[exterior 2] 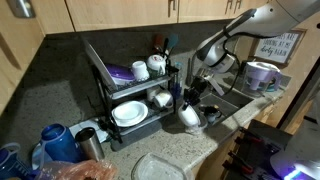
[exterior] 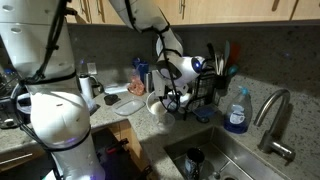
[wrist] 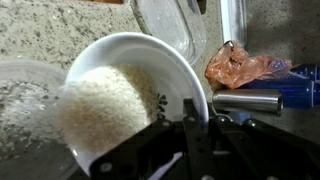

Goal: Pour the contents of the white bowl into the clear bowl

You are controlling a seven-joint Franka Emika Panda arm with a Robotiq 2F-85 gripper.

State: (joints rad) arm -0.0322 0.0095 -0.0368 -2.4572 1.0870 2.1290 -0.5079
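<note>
In the wrist view the white bowl [wrist: 150, 55] is tipped to the left, and white rice [wrist: 105, 105] is heaped against its lower side. My gripper [wrist: 188, 110] is shut on the bowl's right rim, one finger inside and one outside. The clear bowl [wrist: 15, 100] lies at the left edge under the white bowl's lip, with rice grains in it. In both exterior views the gripper [exterior: 172, 95] [exterior 2: 195, 95] holds the white bowl [exterior: 157, 107] [exterior 2: 190, 117] above the counter corner by the sink. I cannot make out the clear bowl there.
A flat clear tray [wrist: 170, 25] [exterior 2: 165, 168] lies on the speckled counter, with an orange plastic bag [wrist: 240, 65] and a metal cylinder [wrist: 248, 100] beside it. A dish rack [exterior 2: 130, 95] holds white plates. The sink [exterior: 215, 155], faucet [exterior: 275, 115] and blue soap bottle [exterior: 237, 110] are close by.
</note>
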